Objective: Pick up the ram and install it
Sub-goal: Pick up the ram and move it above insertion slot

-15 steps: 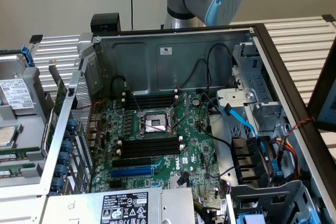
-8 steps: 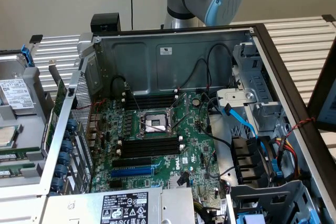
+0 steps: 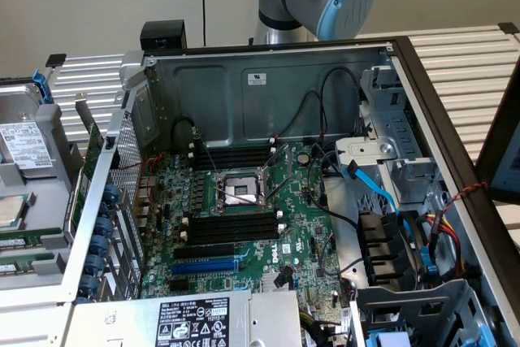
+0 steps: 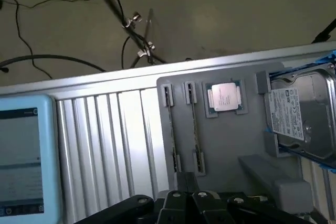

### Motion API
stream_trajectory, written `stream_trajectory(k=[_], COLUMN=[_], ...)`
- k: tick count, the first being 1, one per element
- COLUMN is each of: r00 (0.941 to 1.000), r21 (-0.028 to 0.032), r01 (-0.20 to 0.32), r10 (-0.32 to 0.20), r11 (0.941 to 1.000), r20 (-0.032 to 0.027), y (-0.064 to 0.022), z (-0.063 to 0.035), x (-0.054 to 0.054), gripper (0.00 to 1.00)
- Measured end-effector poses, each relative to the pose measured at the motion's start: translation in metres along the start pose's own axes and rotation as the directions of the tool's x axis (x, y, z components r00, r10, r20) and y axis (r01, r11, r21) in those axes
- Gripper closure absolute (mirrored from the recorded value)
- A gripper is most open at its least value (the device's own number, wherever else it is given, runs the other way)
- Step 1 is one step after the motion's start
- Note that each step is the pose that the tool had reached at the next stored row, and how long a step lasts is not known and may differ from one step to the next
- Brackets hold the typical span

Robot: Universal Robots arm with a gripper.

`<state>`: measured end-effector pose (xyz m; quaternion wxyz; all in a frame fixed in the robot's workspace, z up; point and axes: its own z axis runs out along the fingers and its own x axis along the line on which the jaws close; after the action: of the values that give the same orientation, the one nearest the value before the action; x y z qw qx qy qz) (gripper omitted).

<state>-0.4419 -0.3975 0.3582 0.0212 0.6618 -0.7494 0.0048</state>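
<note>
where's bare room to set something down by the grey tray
Ribbed table between the blue-framed screen and grey tray; bare tray floor between ram and hard drive. Crowded: inside the case.

Counting on the one grey plastic tray (image 4: 231,145): two thin green ram sticks (image 4: 171,129), one square silver-lidded processor chip (image 4: 224,98), one silver hard drive (image 4: 307,111). The one open metal case (image 3: 268,79) is showing two banks of black memory slots (image 3: 231,229), one blue expansion slot (image 3: 203,266), one processor socket (image 3: 238,193).
</note>
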Motion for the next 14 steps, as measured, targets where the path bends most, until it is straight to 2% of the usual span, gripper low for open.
stream_trajectory(k=[3, 6, 8, 10, 14], r00=[0.9985, 0.9941, 0.9896, 0.9867, 0.9865], r21=[0.0022, 0.0039, 0.0055, 0.0062, 0.0065], r01=[0.055, 0.109, 0.143, 0.161, 0.161], r10=[-0.055, -0.109, -0.143, -0.161, -0.161], r11=[0.9985, 0.9941, 0.9897, 0.987, 0.9869], r20=[0.0008, 0.0031, 0.0101, 0.0214, 0.0265], y=[0.0001, 0.0002, 0.0001, 0.0002, 0.0009], z=[0.0003, 0.0005, 0.0008, 0.0007, 0.001], x=[0.0, -0.0001, 0.0, -0.0001, 0.0001], gripper=[0.89, 0.89, 0.89, 0.89, 0.89])
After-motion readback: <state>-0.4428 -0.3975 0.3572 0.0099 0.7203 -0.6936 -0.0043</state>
